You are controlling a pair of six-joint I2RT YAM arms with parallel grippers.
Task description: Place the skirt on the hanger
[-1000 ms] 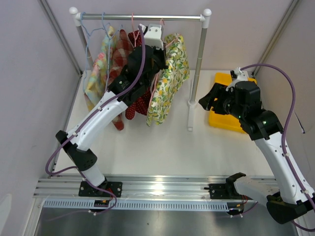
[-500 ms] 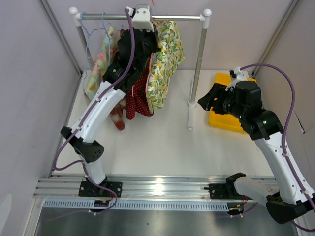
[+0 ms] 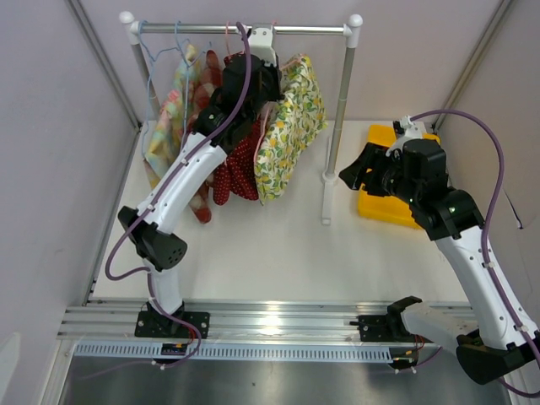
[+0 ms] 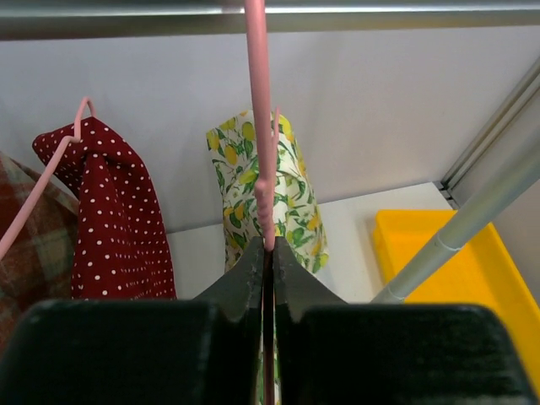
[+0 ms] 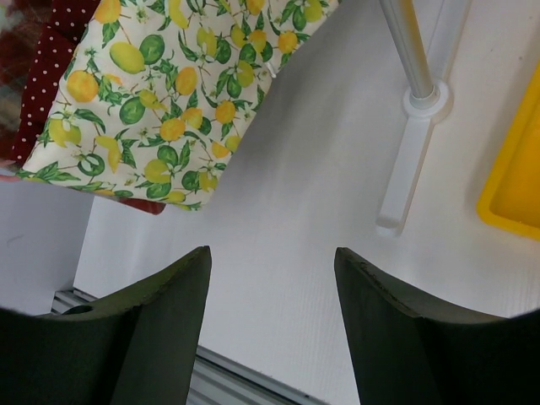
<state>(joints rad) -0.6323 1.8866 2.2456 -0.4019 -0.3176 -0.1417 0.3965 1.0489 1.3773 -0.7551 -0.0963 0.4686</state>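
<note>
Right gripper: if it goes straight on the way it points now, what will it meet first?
Probably the bare white table, between the lemon skirt and the rack foot; depth is hard to judge.

On the left wrist view the pink hanger [image 4: 261, 126] runs off the top edge past the blurred rail [image 4: 380, 18], so I cannot tell whether its hook sits over it; my left fingers [image 4: 245, 283] cover the lower half of the lemon-print skirt [image 4: 295, 207]; the yellow tray [image 4: 451, 270] is cut by the right edge; from above, the left arm [image 3: 190, 173] hides those fingers; the right wrist catches only a corner of the red dotted cloth [image 5: 35, 80].
</note>
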